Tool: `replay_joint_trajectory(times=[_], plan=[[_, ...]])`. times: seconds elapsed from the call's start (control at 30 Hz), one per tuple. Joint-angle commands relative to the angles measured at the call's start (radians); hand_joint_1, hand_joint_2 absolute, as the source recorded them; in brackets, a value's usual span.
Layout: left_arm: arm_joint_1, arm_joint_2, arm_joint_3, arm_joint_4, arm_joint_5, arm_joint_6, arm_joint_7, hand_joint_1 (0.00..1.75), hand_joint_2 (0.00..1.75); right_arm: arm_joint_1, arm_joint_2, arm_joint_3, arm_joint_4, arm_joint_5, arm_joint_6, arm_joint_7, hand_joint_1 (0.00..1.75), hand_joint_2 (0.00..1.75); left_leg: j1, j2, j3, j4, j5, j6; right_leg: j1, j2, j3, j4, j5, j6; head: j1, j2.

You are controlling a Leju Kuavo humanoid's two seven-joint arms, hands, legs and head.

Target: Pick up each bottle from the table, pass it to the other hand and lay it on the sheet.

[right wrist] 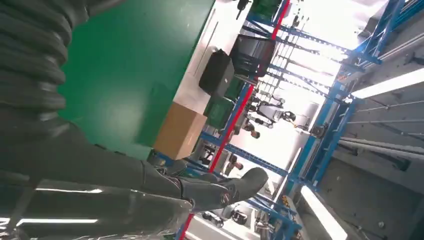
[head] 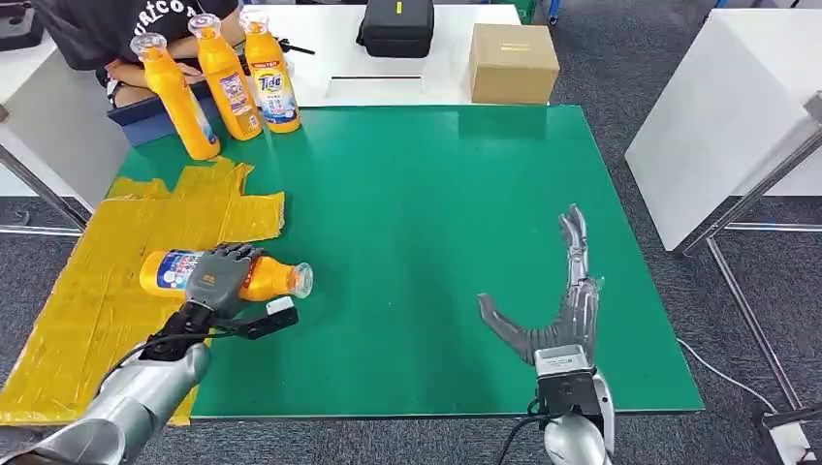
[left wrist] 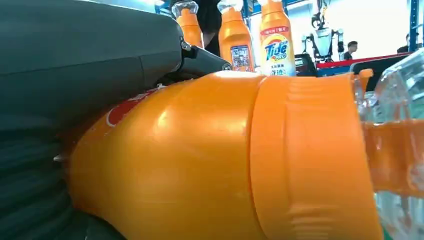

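Three upright bottles (head: 225, 77) stand at the far left of the green surface (head: 436, 194), beyond the yellow sheet (head: 107, 262), with a black case (head: 395, 27) and a box (head: 513, 62) on the white table behind. Left robot hand (head: 221, 276) grips a lying bottle (head: 276, 279) at the sheet's edge. Right robot hand (head: 562, 300) is raised above the surface, fingers spread, holding nothing.
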Motion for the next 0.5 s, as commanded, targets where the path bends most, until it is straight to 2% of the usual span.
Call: replay_joint_trajectory(times=[0.03, 0.13, 0.17, 0.2, 0.5], plan=[[-0.045, -0.016, 0.044, 0.064, 0.012, -0.008, -0.011, 1.75, 1.75, 0.0, 0.004, 0.012, 0.032, -0.002, 0.008, 0.008, 0.0, 1.75, 0.001, -0.001, 0.004, 0.0, -0.002, -0.003, 0.001, -0.002, 0.005, 0.0, -0.002, -0.001, 0.0, 0.0], [-0.043, -0.02, 0.043, 0.064, 0.012, -0.012, -0.013, 1.71, 1.75, 0.001, 0.004, 0.012, 0.034, -0.003, 0.009, 0.008, 0.0, 1.75, 0.001, -0.001, 0.004, 0.0, -0.002, -0.003, 0.001, -0.002, 0.005, -0.001, -0.002, -0.001, 0.0, 0.0], [-0.043, -0.02, 0.043, 0.064, 0.012, -0.012, -0.013, 0.09, 1.75, 0.001, 0.004, 0.012, 0.034, -0.003, 0.009, 0.008, 0.0, 1.75, 0.001, 0.0, 0.002, 0.0, -0.001, -0.002, 0.001, -0.001, 0.002, -0.001, -0.001, -0.001, 0.0, 0.0], [-0.047, -0.023, 0.039, 0.067, 0.002, -0.016, -0.001, 0.0, 1.75, 0.004, 0.007, 0.013, 0.033, -0.002, 0.007, 0.008, 0.0, 1.75, 0.001, -0.001, 0.004, 0.0, -0.002, -0.003, 0.001, -0.001, 0.004, -0.001, -0.002, -0.001, 0.0, 0.0], [-0.058, -0.023, 0.031, 0.081, -0.021, -0.035, 0.016, 0.0, 1.75, 0.006, 0.003, 0.007, 0.045, 0.0, 0.013, 0.013, 0.0, 1.75, 0.001, 0.0, 0.003, 0.0, -0.001, -0.002, 0.001, -0.001, 0.003, -0.001, -0.001, -0.001, 0.0, 0.0]])
